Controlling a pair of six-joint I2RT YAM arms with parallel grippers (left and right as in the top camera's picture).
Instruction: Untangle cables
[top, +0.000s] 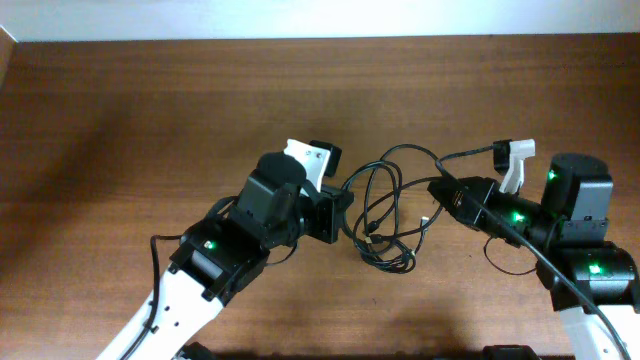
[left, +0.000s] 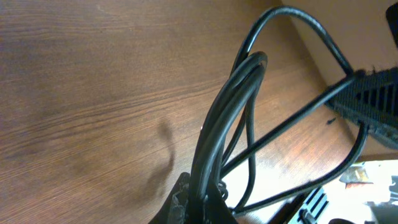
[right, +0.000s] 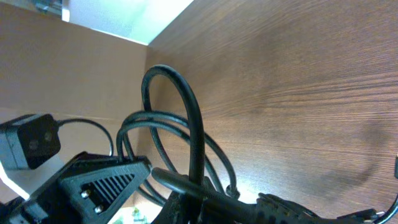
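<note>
Cables were bunched in a loopy black tangle near the middle of the bench, strung right between the two arms, so that's where we found the whole mess. From overhead, we saw the left tool pinched shut on the left side of the tangle. The right tool was pinched shut on a strand at the right side, and the loops sagged between them toward the near edge. One strand arched up over the top of the bunch. We also spotted a small pale plug end just right of the loops, though it was too tiny for us to say what kind.

The left wrist view showed us the cables as several strands pressed together, rising out of the left tool at the bottom of the frame, jaws closed tight around them. The strands fanned out higher up, and one crossed over to the right tool at the right edge.

In the right wrist view we saw one fat loop of the cables standing up over the wood. The right tool was clamped on a strand at the bottom, and the left tool sat low on the left, close by. We couldn't tell how many cords were in there.
</note>
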